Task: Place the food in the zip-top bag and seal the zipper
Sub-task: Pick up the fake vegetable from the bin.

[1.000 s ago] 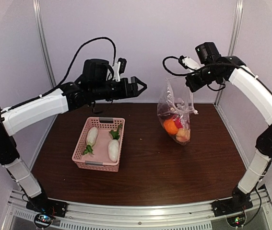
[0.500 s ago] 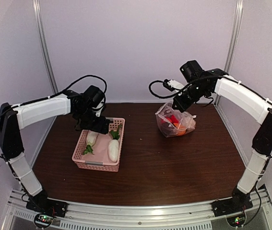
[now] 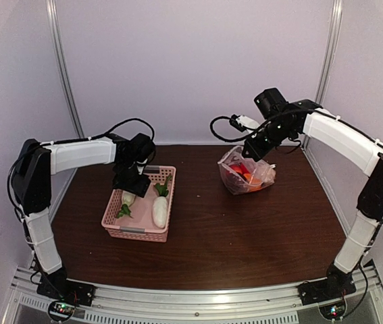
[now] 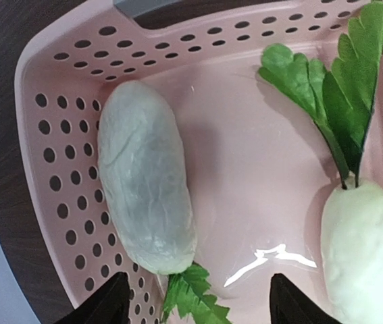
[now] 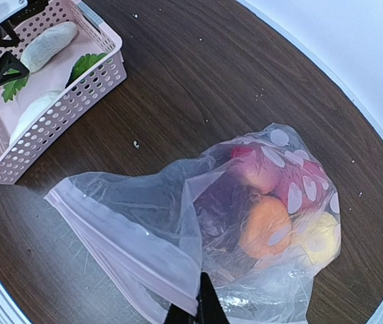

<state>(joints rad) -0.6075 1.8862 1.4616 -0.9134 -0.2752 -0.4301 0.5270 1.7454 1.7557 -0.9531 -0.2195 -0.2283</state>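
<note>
Two white radishes with green leaves lie in the pink basket (image 3: 118, 229): one at the left (image 4: 144, 182), one at the right (image 4: 360, 250). My left gripper (image 4: 194, 307) is open and hovers low over the leafy end of the left radish; from above it (image 3: 130, 187) sits over the basket's far left part. The zip-top bag (image 3: 246, 174) lies on the table and holds red, maroon, orange (image 5: 265, 226) and yellow pieces. My right gripper (image 5: 201, 307) is shut on the bag's rim by the pale zipper strip (image 5: 117, 243), holding the mouth up. No slider tab shows.
The brown table (image 3: 245, 243) ends at a wall behind and metal posts at both back corners. The basket also shows at the upper left of the right wrist view (image 5: 76, 94), with dark table between it and the bag.
Over the last second the right arm lowered the hanging bag onto the table and stayed there. The left arm swung down from mid-air and now sits lower over the left radish.
</note>
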